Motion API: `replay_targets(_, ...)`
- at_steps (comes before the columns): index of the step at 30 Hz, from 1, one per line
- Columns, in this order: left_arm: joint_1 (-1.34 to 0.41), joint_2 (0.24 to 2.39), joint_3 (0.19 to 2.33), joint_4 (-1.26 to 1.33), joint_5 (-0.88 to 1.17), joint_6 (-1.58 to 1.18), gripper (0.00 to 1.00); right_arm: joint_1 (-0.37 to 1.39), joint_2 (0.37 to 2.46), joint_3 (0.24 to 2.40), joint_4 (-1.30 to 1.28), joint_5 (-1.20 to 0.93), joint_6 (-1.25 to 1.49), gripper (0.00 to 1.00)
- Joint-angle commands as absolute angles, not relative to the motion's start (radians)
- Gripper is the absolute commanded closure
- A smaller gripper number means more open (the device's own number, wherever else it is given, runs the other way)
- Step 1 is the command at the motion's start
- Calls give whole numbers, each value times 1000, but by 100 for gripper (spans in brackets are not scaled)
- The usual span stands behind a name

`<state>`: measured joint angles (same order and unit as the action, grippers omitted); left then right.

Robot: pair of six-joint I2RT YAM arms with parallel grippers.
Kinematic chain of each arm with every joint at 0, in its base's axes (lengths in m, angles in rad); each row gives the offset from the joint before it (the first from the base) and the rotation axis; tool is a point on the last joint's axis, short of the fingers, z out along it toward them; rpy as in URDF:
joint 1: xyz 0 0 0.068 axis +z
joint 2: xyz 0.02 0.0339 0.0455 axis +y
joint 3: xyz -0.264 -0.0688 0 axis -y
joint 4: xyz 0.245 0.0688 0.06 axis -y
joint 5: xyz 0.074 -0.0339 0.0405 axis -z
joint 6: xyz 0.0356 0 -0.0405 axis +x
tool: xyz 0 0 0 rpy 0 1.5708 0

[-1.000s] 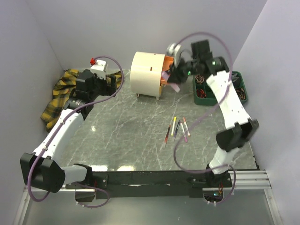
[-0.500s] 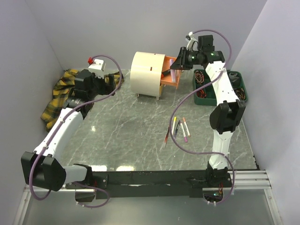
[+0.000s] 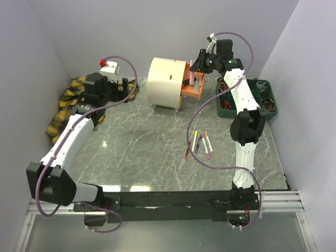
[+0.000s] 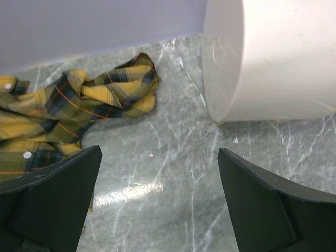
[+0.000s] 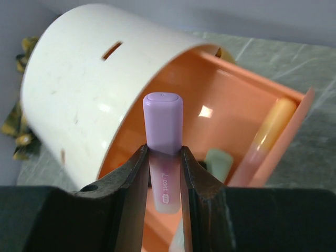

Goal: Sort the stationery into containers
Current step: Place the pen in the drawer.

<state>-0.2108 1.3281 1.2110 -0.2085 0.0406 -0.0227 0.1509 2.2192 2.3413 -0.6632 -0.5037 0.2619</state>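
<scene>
Pens (image 3: 199,144): five thin ones lie side by side on the counter (image 3: 142,147).
Left claw (image 4: 157,205): wide open, holding nothing, near the plaid cloth (image 4: 58,113).
Right claw (image 5: 164,173): squeezes a purple highlighter (image 5: 163,136) over the orange drawer (image 5: 239,118) of the cream cabinet (image 5: 79,94).

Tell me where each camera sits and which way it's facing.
Top external: above and behind both arms, looking down on the grey marble table.
Left wrist: faces the yellow plaid cloth; open left end effector shows.
Right wrist: faces the orange drawer; right end effector grips a purple highlighter.
All share the cream cylindrical cabinet.
</scene>
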Motion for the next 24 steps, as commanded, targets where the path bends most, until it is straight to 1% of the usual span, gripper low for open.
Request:
replay_targets(1,-206,1345,1295,-207,37,29,0,152,2146,2254,-476,-370,299,100)
replay_targets(11,-206,1367,1296,-187,38,38,1,156,2168,2267,-449,-388,357,100)
replay_targets(12,-206,1368,1296,-187,40,38,1,156,2163,2263,-449,-390,365,96)
replay_targets(13,-206,1371,1296,-186,41,35,1,155,2161,2257,-449,-391,367,83)
replay_targets(15,-206,1373,1298,-183,46,37,0,155,2155,2253,-460,-388,367,73)
replay_targets(16,-206,1374,1299,-183,48,37,0,155,2154,2250,-462,-391,367,65)
replay_targets(20,-206,1376,1299,-176,48,40,1,153,2137,2244,-466,-393,370,53)
replay_targets(22,-206,1373,1299,-178,46,41,0,155,2128,2238,-466,-388,373,49)
replay_targets(24,-206,1371,1298,-175,48,40,1,153,2114,2233,-468,-388,374,47)
